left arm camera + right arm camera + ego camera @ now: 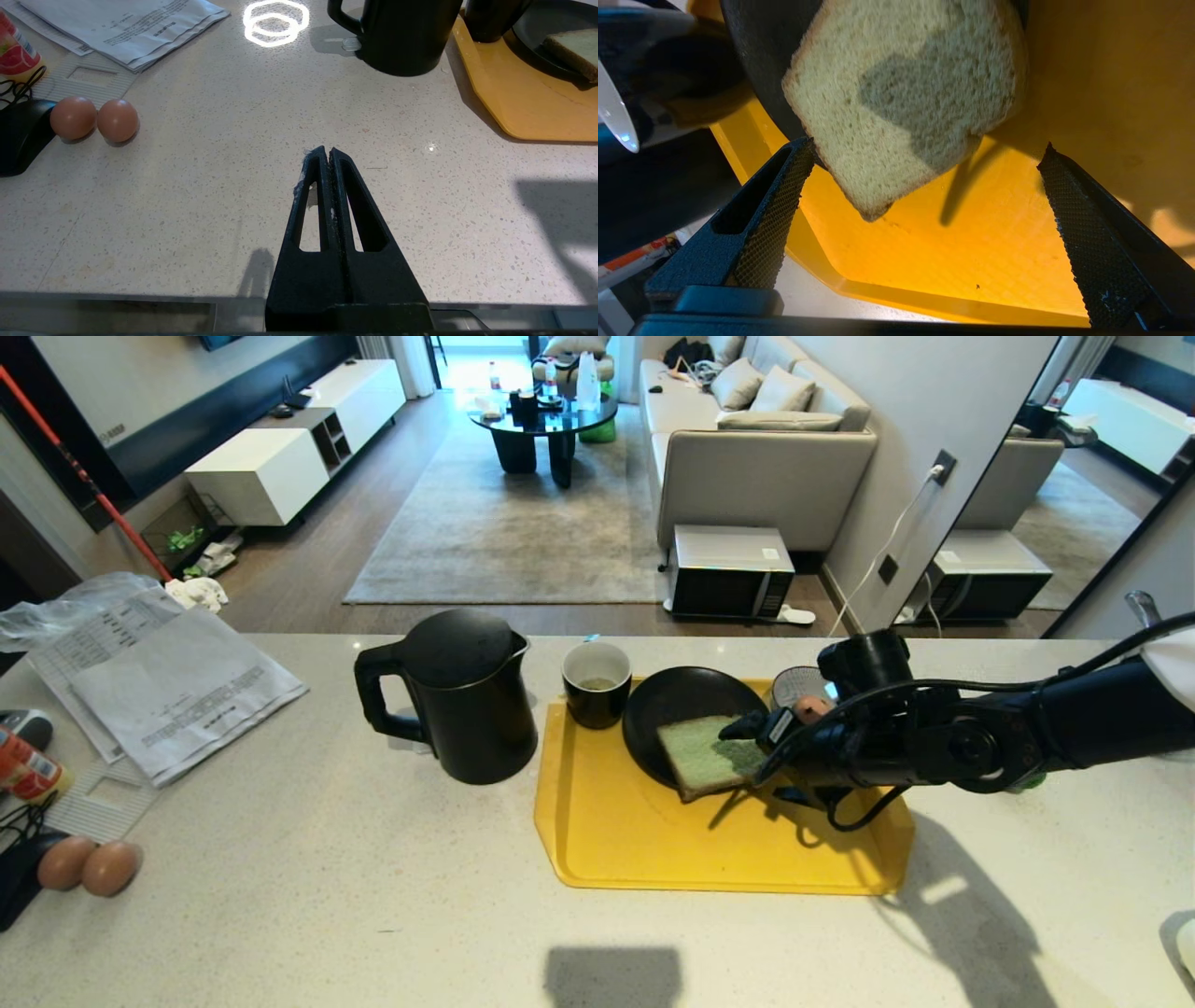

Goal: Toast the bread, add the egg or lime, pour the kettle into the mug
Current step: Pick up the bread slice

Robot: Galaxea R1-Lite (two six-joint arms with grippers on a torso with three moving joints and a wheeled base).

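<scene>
right hand (924, 154) gapes wide, empty, over the bread (906, 93) overhanging its black plate (672, 709), easy to pinch; left hand (329, 156) closed, idle.

Matte black right arm (980, 747), chunky round joint housings, a thin black cable looping off its casing and a white cover at its upper end. The right gripper (924, 186) shows black fingers (1092, 233) with mesh-textured pads. The left gripper (329, 154): black tapered fingers with triangular cut-outs.
</scene>
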